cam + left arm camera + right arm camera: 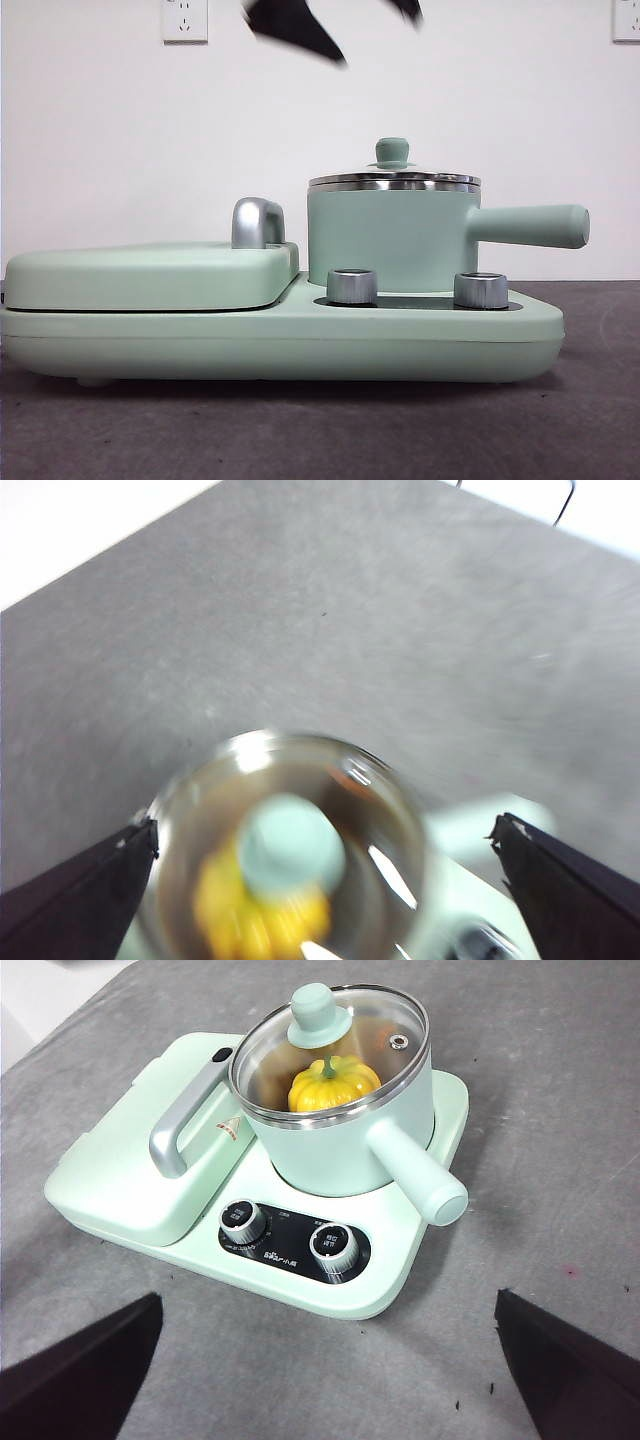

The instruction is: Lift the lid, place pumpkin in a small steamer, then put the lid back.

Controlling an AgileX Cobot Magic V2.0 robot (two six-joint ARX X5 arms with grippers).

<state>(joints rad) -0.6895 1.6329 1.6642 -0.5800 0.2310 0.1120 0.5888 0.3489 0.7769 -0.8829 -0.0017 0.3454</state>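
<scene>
Both my grippers hang wide open, empty: left gripper (320, 880) above the lid (330, 1045); pumpkin (333, 1084) sits inside the small steamer (345, 1140), lid on.

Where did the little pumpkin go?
The pumpkin sits inside the small steamer, under the glass lid, seen through it in both wrist views.

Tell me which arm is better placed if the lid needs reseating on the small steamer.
Left. The left gripper hangs open directly above the lid, its jaws either side of the knob. The right gripper is open too but well back. The lid already looks seated on the small steamer over the pumpkin.
</scene>
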